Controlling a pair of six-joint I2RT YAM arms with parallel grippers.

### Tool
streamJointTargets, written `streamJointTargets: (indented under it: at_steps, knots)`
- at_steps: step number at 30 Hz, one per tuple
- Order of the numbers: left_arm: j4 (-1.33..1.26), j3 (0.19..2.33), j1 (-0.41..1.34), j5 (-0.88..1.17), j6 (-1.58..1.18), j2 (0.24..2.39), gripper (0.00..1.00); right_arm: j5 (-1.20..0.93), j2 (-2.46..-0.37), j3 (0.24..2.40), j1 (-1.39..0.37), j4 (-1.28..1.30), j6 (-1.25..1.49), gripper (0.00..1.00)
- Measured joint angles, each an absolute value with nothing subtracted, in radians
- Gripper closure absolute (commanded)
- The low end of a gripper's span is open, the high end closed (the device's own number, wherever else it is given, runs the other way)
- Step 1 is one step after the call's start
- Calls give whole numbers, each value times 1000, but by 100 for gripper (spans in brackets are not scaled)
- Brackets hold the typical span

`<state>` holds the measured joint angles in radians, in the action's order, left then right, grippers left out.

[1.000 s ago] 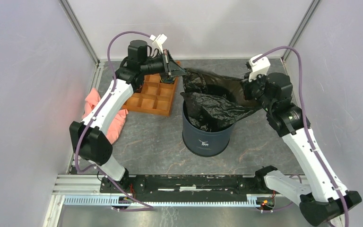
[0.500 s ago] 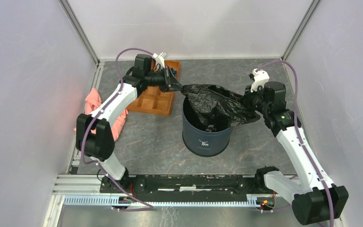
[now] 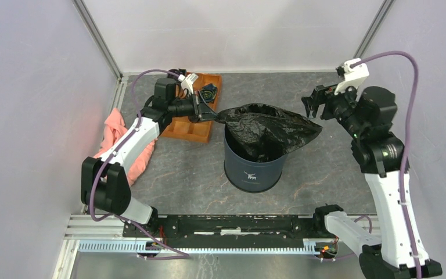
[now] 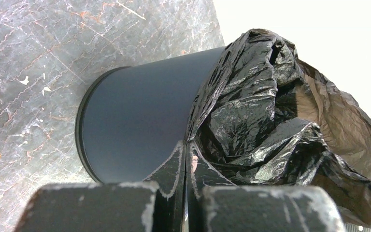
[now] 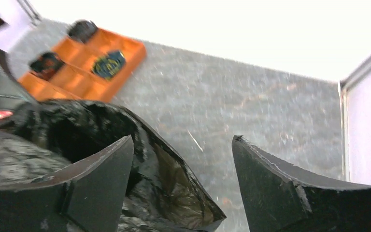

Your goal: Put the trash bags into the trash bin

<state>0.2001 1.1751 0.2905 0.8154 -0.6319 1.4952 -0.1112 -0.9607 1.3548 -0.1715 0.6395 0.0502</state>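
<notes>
An orange compartment tray [image 3: 189, 129] lies on the far left part of the grey veined table [image 3: 174, 174], just left of the trash bin [image 3: 254, 168]. A pink cloth [image 3: 116, 131] is bunched against the left wall. The left arm reaches across the tray and hides part of it.

The trash bag [image 3: 267, 125] is heaped over the bin's mouth. Part of it is sunk inside, and a pointed flap spills past the right rim. The left gripper [image 3: 212, 114] is clamped on the bag's left corner, just beyond the rim. The right gripper [image 3: 313, 106] hangs above the flap on the far right, with its fingers spread wide and nothing between them.

Only the overhead view shows the small white logo [image 3: 250, 174] on the bin's near side. The left wrist view shows the pinch up close: the two fingers are pressed together on the film beside the bin's smooth, matt, tapered wall. The right wrist view looks into the bag's open hollow and shows dark spiral rolls [image 5: 107, 64] in the tray's compartments.

The bag is thin and glossy, creased all over, and brownish where light passes through it.
</notes>
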Motion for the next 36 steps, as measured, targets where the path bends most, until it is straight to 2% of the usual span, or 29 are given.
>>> streamJointTargets:
  at_steps: [5, 8, 10, 12, 18, 22, 24, 26, 30, 33, 36]
  knots:
    - [175, 1135, 290, 817, -636, 1491, 98, -265, -914, 1384, -170, 534, 105, 11]
    - [165, 1107, 290, 819, -649, 1483, 98, -514, -934, 1318, -174, 293, 265, 12]
    - [159, 1089, 290, 819, -656, 1465, 98, -662, -981, 1256, -210, 134, 368, 8]
    - [147, 1072, 290, 819, -665, 1439, 98, -708, -1056, 1268, -283, 124, 369, 8]
    - [102, 1032, 290, 823, -693, 1394, 98, -611, -1314, 1461, -569, 361, 186, 13]
    - [97, 1016, 290, 823, -700, 1393, 98, -499, -1327, 1478, -633, 469, 81, 28]
    - [97, 1010, 290, 823, -702, 1392, 98, -459, -1335, 1504, -657, 515, 39, 42]
    - [97, 1009, 290, 824, -702, 1392, 98, -442, -1336, 1508, -674, 526, 17, 63]
    - [124, 1020, 290, 825, -698, 1394, 98, -420, -1325, 1488, -728, 548, 2, 80]
    - [161, 1053, 290, 819, -672, 1401, 98, -426, -1269, 1409, -762, 534, 33, 99]
    - [180, 1088, 290, 816, -653, 1411, 98, -461, -1166, 1287, -792, 487, 93, 100]
